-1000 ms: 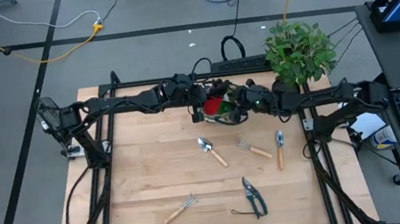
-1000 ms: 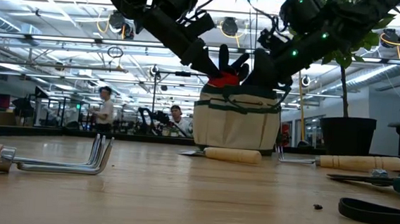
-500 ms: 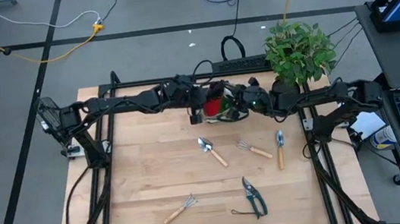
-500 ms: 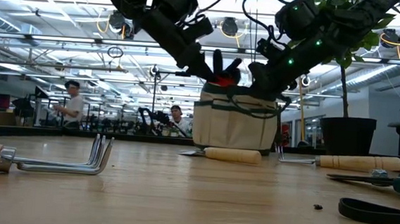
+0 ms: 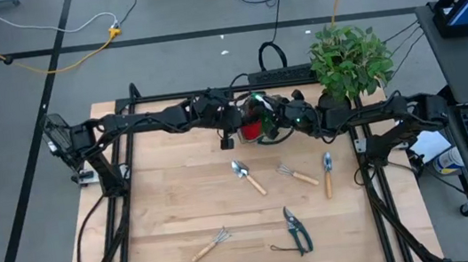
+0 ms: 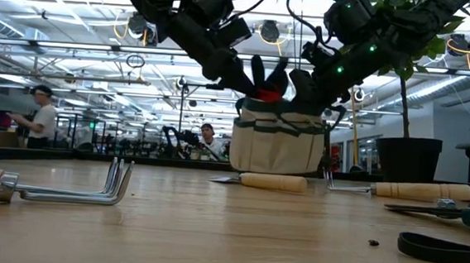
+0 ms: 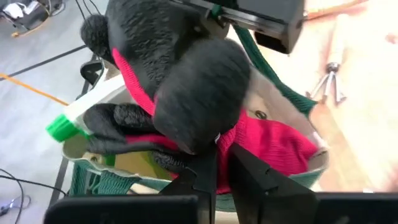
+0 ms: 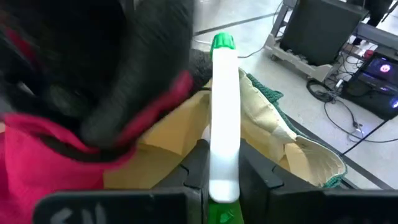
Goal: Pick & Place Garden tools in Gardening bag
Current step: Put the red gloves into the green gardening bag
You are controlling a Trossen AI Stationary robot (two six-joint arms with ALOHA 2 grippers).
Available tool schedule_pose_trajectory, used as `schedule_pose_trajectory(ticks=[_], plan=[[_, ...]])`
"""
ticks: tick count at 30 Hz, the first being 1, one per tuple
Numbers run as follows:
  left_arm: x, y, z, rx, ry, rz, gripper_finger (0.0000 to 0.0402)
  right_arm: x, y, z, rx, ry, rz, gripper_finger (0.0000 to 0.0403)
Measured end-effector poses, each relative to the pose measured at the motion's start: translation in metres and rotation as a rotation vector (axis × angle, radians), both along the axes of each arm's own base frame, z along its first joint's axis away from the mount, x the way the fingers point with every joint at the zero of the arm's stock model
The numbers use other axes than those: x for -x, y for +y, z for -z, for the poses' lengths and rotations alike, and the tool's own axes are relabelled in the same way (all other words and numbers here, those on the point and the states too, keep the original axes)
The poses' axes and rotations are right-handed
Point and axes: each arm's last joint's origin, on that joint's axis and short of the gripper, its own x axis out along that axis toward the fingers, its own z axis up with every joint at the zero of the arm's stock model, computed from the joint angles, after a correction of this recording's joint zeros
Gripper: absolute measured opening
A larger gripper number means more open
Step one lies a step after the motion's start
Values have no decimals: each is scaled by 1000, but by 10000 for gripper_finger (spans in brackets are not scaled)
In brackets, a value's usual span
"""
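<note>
At the far counter (image 5: 171,201) edge, my left end effector (image 7: 217,177) pinches the glove (image 7: 186,93) and my right end effector (image 8: 221,180) the spray bottle (image 8: 224,106) over the gardening bag (image 6: 277,147). Both crowd its mouth; they may collide, or, it seems, drag the bag over.

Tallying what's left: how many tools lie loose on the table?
5: a trowel, a fork and a second trowel mid-table, then a rake and shears at the near edge. None look hidden.
</note>
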Motion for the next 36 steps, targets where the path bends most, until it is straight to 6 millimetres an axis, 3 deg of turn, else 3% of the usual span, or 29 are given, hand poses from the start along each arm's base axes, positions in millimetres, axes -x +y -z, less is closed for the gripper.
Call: schedule_pose_trajectory(ticks=[10,20,25,28,33,36], plan=[[-4,6,7,-93,21,-146,44,0,1,1,-41,-14,-34,40],[-7,-7,3,-119,12,-117,159,-1,1,1,-45,-16,-41,40],[-2,-21,-25,-172,-78,-123,180,0,1,2,-46,-14,-40,42],[-2,-27,-30,-170,-97,-103,181,0,1,1,-45,-14,-39,42],[-6,-32,-18,-79,-65,25,181,-1,1,1,-45,-17,-41,43],[-10,-31,-3,-38,-16,1,181,-1,1,1,-45,-17,-41,43]])
